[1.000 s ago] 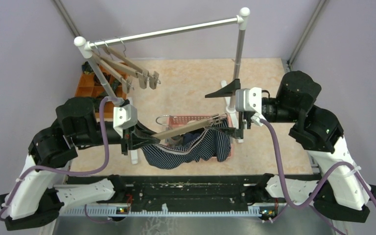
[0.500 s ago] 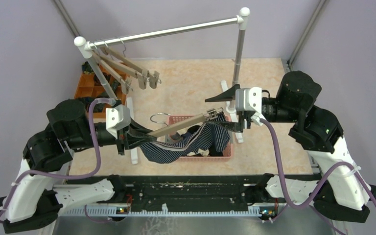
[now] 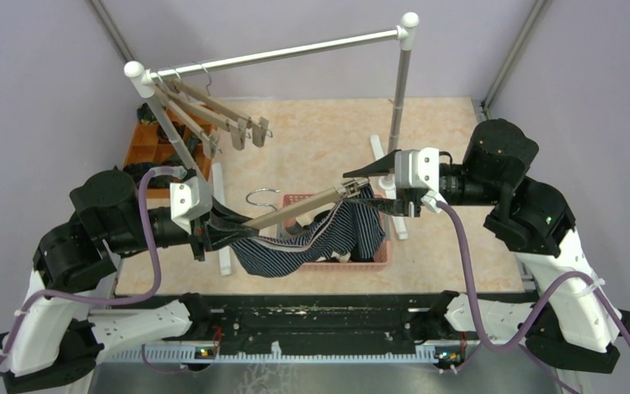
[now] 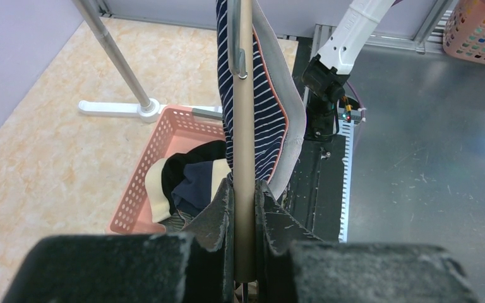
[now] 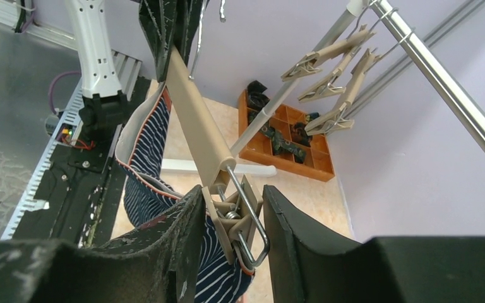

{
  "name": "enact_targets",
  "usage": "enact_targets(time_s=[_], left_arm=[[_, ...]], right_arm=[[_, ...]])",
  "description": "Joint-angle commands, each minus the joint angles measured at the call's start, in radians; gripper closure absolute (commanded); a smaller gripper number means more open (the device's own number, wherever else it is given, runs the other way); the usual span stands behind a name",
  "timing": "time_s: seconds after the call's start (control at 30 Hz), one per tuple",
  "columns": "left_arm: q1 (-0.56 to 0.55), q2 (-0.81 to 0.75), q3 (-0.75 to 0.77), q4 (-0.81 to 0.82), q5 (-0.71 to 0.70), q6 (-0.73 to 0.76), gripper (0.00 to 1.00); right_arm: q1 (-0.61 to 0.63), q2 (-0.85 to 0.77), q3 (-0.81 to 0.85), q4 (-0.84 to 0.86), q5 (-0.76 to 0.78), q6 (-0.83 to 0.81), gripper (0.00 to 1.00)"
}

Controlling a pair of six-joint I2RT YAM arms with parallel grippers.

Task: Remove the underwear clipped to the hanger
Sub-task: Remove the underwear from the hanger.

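Note:
A navy underwear with white stripes (image 3: 283, 256) hangs from a tan wooden hanger (image 3: 295, 211) held tilted over the pink basket (image 3: 380, 256). My left gripper (image 3: 221, 228) is shut on the hanger's bar (image 4: 246, 126), with the striped cloth (image 4: 268, 120) beside the bar. My right gripper (image 3: 373, 190) is open, its jaws straddling the hanger's end clip (image 5: 237, 221). That clip still pinches the striped waistband (image 5: 145, 170). One finger (image 5: 183, 233) touches the clip and the other stands just off it. Black, navy and pale cloth lie in the basket (image 4: 148, 183).
A metal clothes rail (image 3: 287, 53) on white feet spans the back, with empty tan clip hangers (image 3: 221, 115) at its left end. An orange compartment tray (image 3: 149, 146) holding small dark bundles sits back left and shows in the right wrist view (image 5: 290, 142).
My left arm has drawn back slightly to the left, pulling the hanger and underwear with it. The right gripper's jaws have narrowed around the end clip, and that end of the hanger sits higher.

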Motion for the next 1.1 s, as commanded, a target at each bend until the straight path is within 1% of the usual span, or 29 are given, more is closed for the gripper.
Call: enact_targets(time_s=[0.0, 0.13, 0.2, 0.23, 0.27, 0.37, 0.4, 0.53, 0.7, 0.73, 0.77, 0.8, 0.83, 0.87, 0.9, 0.93, 0.97, 1.03, 1.07], left_arm=[[-0.004, -0.001, 0.007, 0.048, -0.001, 0.01, 1.0], [-0.003, -0.005, 0.005, 0.053, 0.001, 0.01, 1.0], [-0.003, -0.009, 0.005, 0.054, -0.004, 0.007, 1.0], [-0.003, -0.011, 0.005, 0.054, -0.009, 0.008, 1.0], [-0.004, -0.014, 0.004, 0.053, -0.016, 0.008, 1.0], [-0.004, -0.015, -0.004, 0.044, -0.05, 0.0, 1.0], [-0.004, -0.015, -0.009, 0.042, -0.058, -0.002, 1.0], [-0.004, -0.009, -0.028, 0.032, -0.102, -0.013, 1.0], [-0.004, -0.015, -0.045, 0.055, -0.115, -0.025, 1.0], [-0.003, -0.015, -0.048, 0.067, -0.116, -0.029, 1.0], [-0.003, -0.016, -0.049, 0.08, -0.115, -0.033, 1.0], [-0.003, -0.013, -0.047, 0.089, -0.109, -0.034, 1.0], [-0.003, -0.009, -0.044, 0.093, -0.099, -0.034, 1.0], [-0.003, -0.005, -0.042, 0.094, -0.093, -0.032, 1.0], [-0.004, -0.006, -0.043, 0.1, -0.09, -0.033, 1.0], [-0.004, -0.008, -0.046, 0.107, -0.087, -0.031, 1.0], [-0.003, -0.014, -0.051, 0.117, -0.085, -0.031, 1.0], [-0.004, -0.031, -0.072, 0.154, -0.082, -0.033, 1.0], [-0.004, -0.049, -0.092, 0.2, -0.086, -0.035, 1.0]], right_arm=[[-0.01, -0.007, 0.009, 0.036, -0.039, 0.002, 0.59], [-0.01, -0.009, 0.004, 0.04, -0.049, 0.001, 0.56], [-0.009, -0.006, 0.004, 0.037, -0.059, -0.003, 0.59], [-0.009, -0.003, 0.006, 0.034, -0.062, -0.004, 0.62], [-0.009, -0.001, 0.01, 0.028, -0.068, -0.008, 0.67], [-0.01, 0.008, 0.02, 0.011, -0.083, -0.014, 0.93], [-0.01, 0.004, 0.015, 0.014, -0.084, -0.015, 1.0], [-0.01, -0.007, -0.01, 0.039, -0.089, -0.002, 1.0], [-0.01, -0.024, -0.068, 0.094, -0.089, 0.015, 1.0], [-0.01, -0.027, -0.078, 0.109, -0.081, 0.018, 0.94], [-0.01, -0.036, -0.103, 0.146, -0.052, 0.035, 0.83], [-0.01, -0.058, -0.146, 0.221, 0.005, 0.067, 0.76], [-0.01, -0.088, -0.202, 0.318, 0.073, 0.121, 0.62], [-0.01, -0.132, -0.261, 0.408, 0.136, 0.175, 0.52], [-0.008, -0.165, -0.312, 0.487, 0.191, 0.207, 0.46], [-0.009, -0.195, -0.367, 0.544, 0.226, 0.231, 0.41], [-0.01, -0.219, -0.397, 0.606, 0.266, 0.255, 0.4], [-0.01, -0.257, -0.449, 0.693, 0.344, 0.302, 0.39], [-0.01, -0.275, -0.483, 0.748, 0.401, 0.323, 0.39]])
